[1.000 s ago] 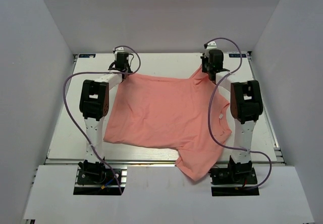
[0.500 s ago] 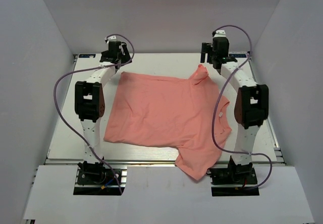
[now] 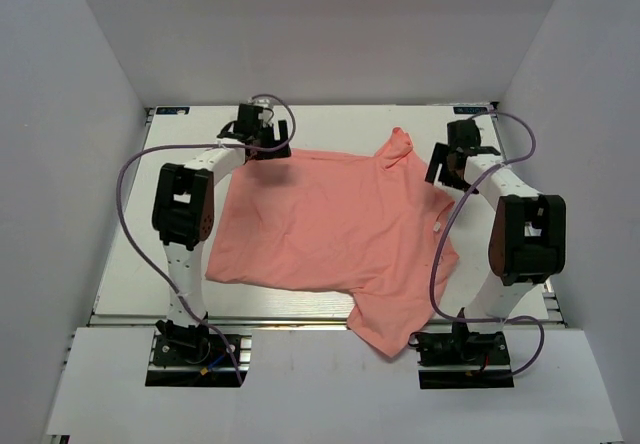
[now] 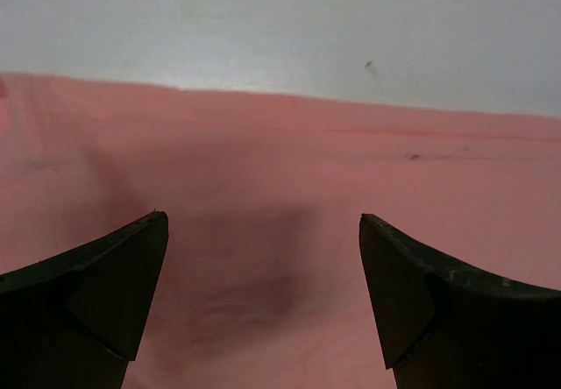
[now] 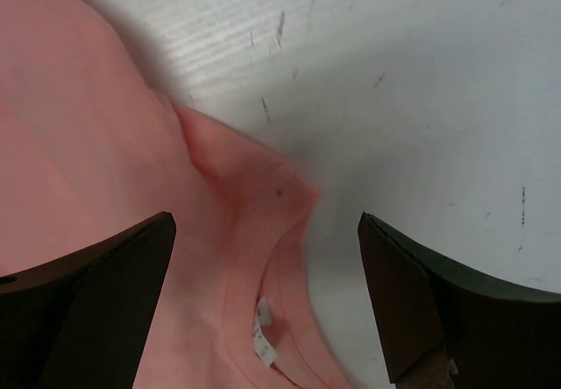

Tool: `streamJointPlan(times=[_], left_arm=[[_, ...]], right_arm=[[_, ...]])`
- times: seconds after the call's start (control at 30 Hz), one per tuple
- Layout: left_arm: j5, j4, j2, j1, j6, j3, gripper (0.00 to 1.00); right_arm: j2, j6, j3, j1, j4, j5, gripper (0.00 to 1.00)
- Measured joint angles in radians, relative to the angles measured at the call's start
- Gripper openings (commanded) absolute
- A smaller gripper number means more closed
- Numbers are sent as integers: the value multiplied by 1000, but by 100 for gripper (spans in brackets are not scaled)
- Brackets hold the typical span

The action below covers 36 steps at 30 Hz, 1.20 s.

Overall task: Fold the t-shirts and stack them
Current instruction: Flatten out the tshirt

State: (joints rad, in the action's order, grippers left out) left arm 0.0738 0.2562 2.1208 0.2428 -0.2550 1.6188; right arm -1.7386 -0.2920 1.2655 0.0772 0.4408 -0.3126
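Note:
The salmon-pink t-shirt (image 3: pixel 330 224) lies spread on the white table (image 3: pixel 130 254); one sleeve (image 3: pixel 395 329) droops over the near edge and another part (image 3: pixel 397 147) is bunched at the far edge. My left gripper (image 3: pixel 266 142) hovers open over the shirt's far left edge. In the left wrist view the open left gripper (image 4: pixel 263 224) has only flat shirt fabric (image 4: pixel 289 170) below it. My right gripper (image 3: pixel 447 169) is open over the shirt's right side. In the right wrist view the right gripper (image 5: pixel 265 222) straddles the collar (image 5: pixel 254 187), above the white neck label (image 5: pixel 263 336), holding nothing.
Grey walls enclose the table on three sides. Purple cables (image 3: pixel 128 179) loop beside each arm. A metal rail (image 3: pixel 280 311) runs along the table's near edge. Bare table (image 5: pixel 421 82) lies to the right of the collar.
Both grippers have opened and let go of the shirt. The left gripper shifted right over the far edge. The right gripper swung from the far edge to the right, over the collar.

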Motion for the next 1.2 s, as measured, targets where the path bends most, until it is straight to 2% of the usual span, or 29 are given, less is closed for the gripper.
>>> streamJointPlan(times=[0.03, 0.1, 0.27, 0.37, 0.4, 0.5, 0.53, 0.57, 0.73, 0.93, 1.1, 1.17, 1.2], left_arm=[[2, 6, 28, 3, 3, 1, 100], [-3, 22, 92, 4, 19, 9, 100], [-59, 44, 129, 3, 11, 89, 100], [-97, 58, 143, 2, 14, 95, 100], [-107, 60, 144, 0, 14, 95, 100], [-124, 56, 144, 0, 11, 90, 100], [-128, 51, 144, 0, 9, 88, 100], [-133, 45, 144, 0, 4, 85, 100], [-163, 41, 149, -6, -33, 91, 100], [-216, 105, 197, -17, -81, 183, 100], [-211, 112, 204, -27, -100, 196, 100], [-189, 95, 201, -32, -80, 187, 100], [-171, 84, 197, -34, -67, 179, 100]], right_arm=[[-4, 0, -24, -5, 5, 3, 90], [-11, 5, -60, -17, 10, 8, 83], [-61, 8, -73, -49, -7, 21, 76], [-106, 14, -72, -64, -29, 37, 66], [-120, 15, -72, -72, -35, 43, 53], [-135, 27, -68, -85, -68, 77, 27], [-140, 26, -67, -92, -74, 92, 3], [-143, 31, -66, -96, -80, 98, 0], [-151, 21, -53, -117, -85, 107, 0], [-167, 14, -32, -157, -84, 106, 0], [-174, 48, -23, -179, -85, 140, 20], [-174, 85, -19, -182, -87, 182, 31], [-174, 96, -19, -183, -90, 202, 41]])
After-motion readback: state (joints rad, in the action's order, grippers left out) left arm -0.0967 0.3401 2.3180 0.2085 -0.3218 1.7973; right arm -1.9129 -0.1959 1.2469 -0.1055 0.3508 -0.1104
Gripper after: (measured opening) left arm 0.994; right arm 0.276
